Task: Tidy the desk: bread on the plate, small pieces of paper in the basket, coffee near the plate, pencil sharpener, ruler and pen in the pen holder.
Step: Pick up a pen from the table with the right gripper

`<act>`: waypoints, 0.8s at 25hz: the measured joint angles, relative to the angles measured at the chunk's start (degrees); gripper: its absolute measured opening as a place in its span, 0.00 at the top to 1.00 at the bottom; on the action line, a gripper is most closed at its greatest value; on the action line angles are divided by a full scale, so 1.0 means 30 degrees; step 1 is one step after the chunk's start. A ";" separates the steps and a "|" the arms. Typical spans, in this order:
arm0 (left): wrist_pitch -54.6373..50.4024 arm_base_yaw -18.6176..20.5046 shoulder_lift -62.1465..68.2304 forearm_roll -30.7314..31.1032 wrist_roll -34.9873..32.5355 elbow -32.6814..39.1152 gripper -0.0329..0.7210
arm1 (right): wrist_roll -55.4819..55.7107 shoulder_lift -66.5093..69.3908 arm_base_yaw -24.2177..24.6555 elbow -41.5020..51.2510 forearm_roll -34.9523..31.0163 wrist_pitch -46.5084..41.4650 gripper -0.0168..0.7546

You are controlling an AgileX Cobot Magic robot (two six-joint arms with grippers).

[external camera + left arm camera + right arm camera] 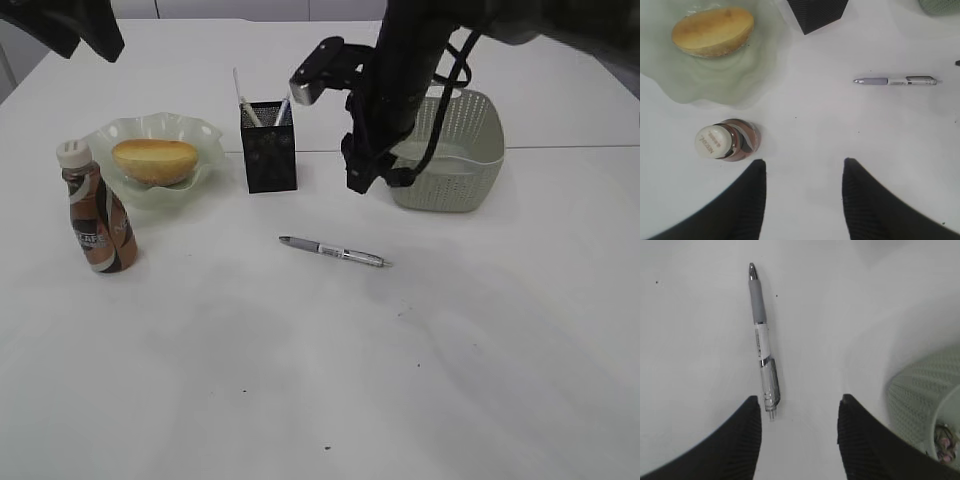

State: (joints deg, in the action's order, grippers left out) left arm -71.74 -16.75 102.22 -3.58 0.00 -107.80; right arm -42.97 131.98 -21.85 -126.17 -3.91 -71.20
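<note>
The bread (155, 160) lies on the green plate (200, 135), and the coffee (98, 212) stands upright just in front of it. On the desk (300, 380) in front of the pen holder (268, 148) lies a grey pen (333, 251). Two pale slim items stick out of the holder; I cannot tell a ruler or pencil sharpener among them. My right gripper (799, 402) hangs open and empty, with the pen (762, 340) end by its left finger. The left gripper (805, 165) is open above bare desk beside the coffee (725, 140).
The basket (455, 160) stands at the back right, partly behind my right arm; its perforated wall (920, 400) is close on the gripper's right. Something small and pinkish lies inside it. The left arm is at the top left corner of the exterior view.
</note>
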 joint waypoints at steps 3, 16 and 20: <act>0.0000 0.0000 0.0000 0.0000 0.0000 0.0000 0.47 | -0.1116 0.0813 -0.0034 -0.0091 -0.0024 0.0000 0.50; 0.0000 0.0000 0.0000 0.0000 0.0000 0.0000 0.47 | -0.2292 0.2687 -0.0064 -0.0133 -0.0355 0.0123 0.50; 0.0000 0.0000 0.0000 0.0000 0.0000 0.0000 0.48 | -0.2603 0.3249 -0.0064 -0.0133 -0.0355 0.0163 0.50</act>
State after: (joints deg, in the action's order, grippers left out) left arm -71.74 -16.75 102.22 -3.58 0.00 -107.80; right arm -50.78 141.72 -22.04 -126.57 -4.98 -70.71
